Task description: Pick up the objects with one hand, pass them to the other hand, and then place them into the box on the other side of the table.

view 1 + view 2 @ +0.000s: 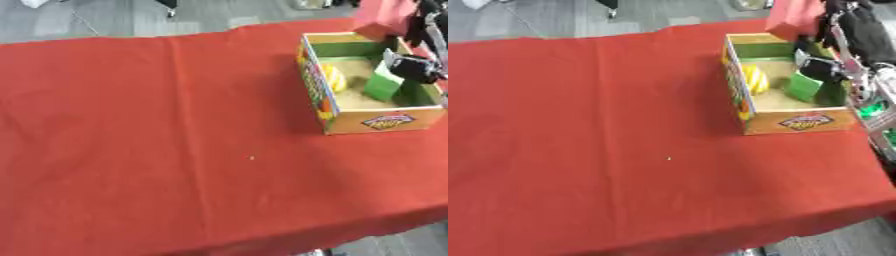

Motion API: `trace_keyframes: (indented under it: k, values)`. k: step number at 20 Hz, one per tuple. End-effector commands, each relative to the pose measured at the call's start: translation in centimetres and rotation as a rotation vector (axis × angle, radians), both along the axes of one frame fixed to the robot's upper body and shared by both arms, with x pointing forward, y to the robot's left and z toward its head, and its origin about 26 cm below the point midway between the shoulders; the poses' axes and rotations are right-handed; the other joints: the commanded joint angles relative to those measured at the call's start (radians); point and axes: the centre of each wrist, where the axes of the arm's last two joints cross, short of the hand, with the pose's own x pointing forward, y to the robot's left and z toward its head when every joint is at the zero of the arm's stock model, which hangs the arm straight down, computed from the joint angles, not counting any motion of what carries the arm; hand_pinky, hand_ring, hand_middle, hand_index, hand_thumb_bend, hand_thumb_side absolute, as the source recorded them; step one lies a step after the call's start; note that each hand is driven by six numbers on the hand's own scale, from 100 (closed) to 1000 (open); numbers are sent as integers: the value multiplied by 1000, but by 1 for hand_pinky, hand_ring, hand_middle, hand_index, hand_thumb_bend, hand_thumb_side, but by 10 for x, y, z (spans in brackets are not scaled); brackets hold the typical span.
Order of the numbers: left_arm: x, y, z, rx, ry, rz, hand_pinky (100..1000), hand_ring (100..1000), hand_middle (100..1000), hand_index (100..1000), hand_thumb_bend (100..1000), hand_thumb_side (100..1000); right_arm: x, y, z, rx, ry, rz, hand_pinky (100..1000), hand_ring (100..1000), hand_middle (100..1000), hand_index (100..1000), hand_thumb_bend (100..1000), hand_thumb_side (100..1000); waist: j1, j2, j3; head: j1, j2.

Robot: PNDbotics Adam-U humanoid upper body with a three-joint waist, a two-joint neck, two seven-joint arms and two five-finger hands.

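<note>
1. A red-clothed table (pixel 157 140) is spread out to the left of the right hand (pixel 820 67).
2. The cardboard box (pixel 798 122) is parked right under that hand.
3. A pink block is pinched by the hand, with a green object down inside the box.
4. A yellow item (pixel 332 76) is seen just left of it.

1. A lab or demonstration room rather than a home.
2. The worktop (pixel 157 140) is draped in a plain red cloth (pixel 105 200).
3. Behind it lies a grey floor (pixel 131 15) with dark equipment legs at the far edge.
</note>
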Motion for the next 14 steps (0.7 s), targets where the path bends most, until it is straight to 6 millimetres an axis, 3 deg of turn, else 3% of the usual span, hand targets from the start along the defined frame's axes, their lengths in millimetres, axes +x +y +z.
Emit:
trace_keyframes:
  k: [1,3,6,8,10,14]
  values:
    - [-7,2,1,-43,-66,34,763,628,548,677,488,579,4,-24,14,-34,61,8,714,469,486,909,100,297,-13,-23,5,-21,-3]
    - [-8,1,-8,-73,-67,46,765,630,548,678,484,586,7,-38,11,-40,123,9,728,501,534,965,100,464,-14,-24,12,-30,-3]
    - [-10,1,-18,-108,-63,53,765,630,547,679,483,590,11,-58,5,-71,209,-4,740,527,571,1000,100,503,-13,-23,22,-34,-3]
    - [-10,1,-23,-127,-61,54,765,629,546,679,483,592,13,-71,1,-96,257,-17,754,560,623,1000,100,430,-14,-23,26,-36,-3]
    - [-10,1,-27,-141,-57,56,765,629,546,680,482,594,14,-83,-4,-131,313,-30,765,593,676,1000,118,124,-14,-24,31,-37,-3]
    - [-10,1,-33,-161,-49,51,765,629,544,680,479,599,16,-104,-12,-168,409,-53,769,624,723,1000,103,100,-18,-24,33,-36,-3]
